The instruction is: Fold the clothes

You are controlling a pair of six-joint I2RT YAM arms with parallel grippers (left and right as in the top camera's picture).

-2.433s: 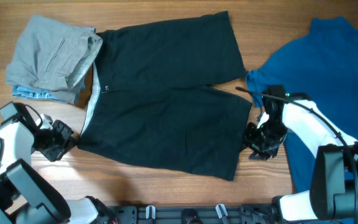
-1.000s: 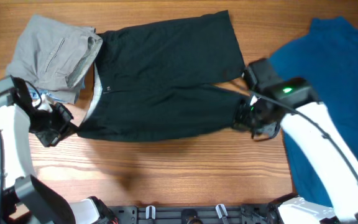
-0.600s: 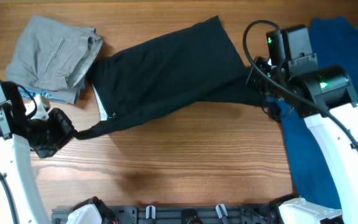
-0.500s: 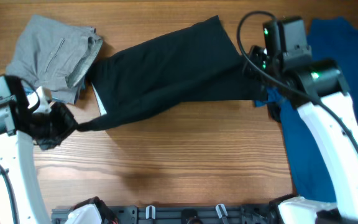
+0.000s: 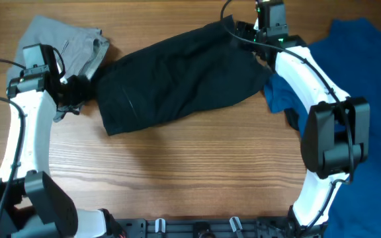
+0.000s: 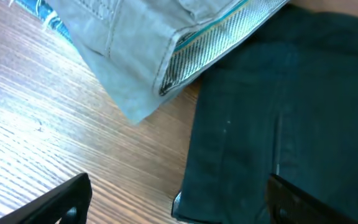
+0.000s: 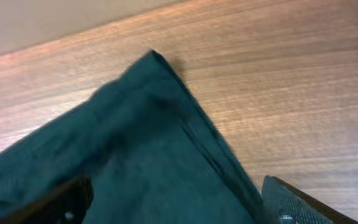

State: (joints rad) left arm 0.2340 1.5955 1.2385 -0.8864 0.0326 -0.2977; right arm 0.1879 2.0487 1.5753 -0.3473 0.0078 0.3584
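Observation:
The black shorts (image 5: 177, 79) lie folded in half, slanting across the table's middle. A grey garment (image 5: 58, 43) sits at the back left, touching the shorts' left end, and a bright blue T-shirt (image 5: 366, 73) is spread at the right. My left gripper (image 5: 79, 91) hovers at the shorts' left end. In the left wrist view this gripper (image 6: 179, 208) is open, with the shorts' corner (image 6: 278, 106) and bare wood between its fingers. My right gripper (image 5: 241, 30) is over the shorts' far right corner. In its own view it (image 7: 179, 208) is open above the dark fabric (image 7: 148, 143).
A pale blue fabric edge (image 6: 39, 11) pokes out under the grey garment (image 6: 135, 50). A fold of the blue T-shirt (image 5: 280, 96) lies against the shorts' right end, beneath the right arm. Bare wooden table (image 5: 177, 178) runs along the front.
Both grippers carried the shorts' near edge back over the far half, folding them in two. Both then opened and let go of the fabric.

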